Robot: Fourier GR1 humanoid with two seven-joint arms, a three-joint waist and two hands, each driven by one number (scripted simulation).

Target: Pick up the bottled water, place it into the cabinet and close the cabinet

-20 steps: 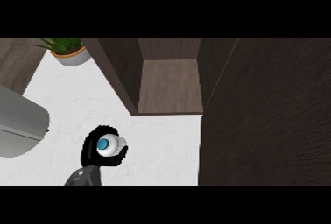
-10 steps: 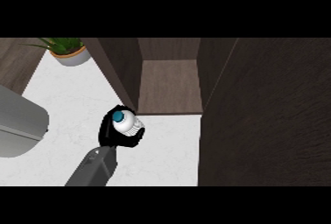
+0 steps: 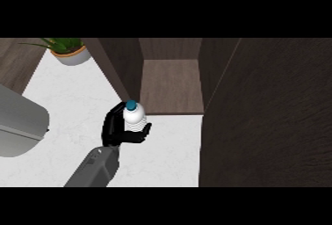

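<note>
At the right of the head view, the dark wooden cabinet door (image 3: 272,114) stands swung open and fills most of that side, its face running from the top of the scene to the bottom. Beside it, to the left, the cabinet (image 3: 170,66) shows its open compartment, a brown shelf floor between two dark side walls. Below and to the left spreads the white table (image 3: 71,101), pale and faintly marbled. At the left edge sits a large grey rounded appliance (image 3: 18,125), only partly in view. A grey forearm (image 3: 96,169) comes up from the lower edge, left of centre, and ends in the left hand (image 3: 117,129), black, with its fingers and thumb curled round the bottled water (image 3: 134,118). The bottle is held upright just in front of the cabinet's left wall, near the front edge of the shelf and outside the compartment; its white ribbed body and blue cap show above the fingers. At the top left corner stands a small potted plant (image 3: 68,52) with green leaves in a pale pot.
</note>
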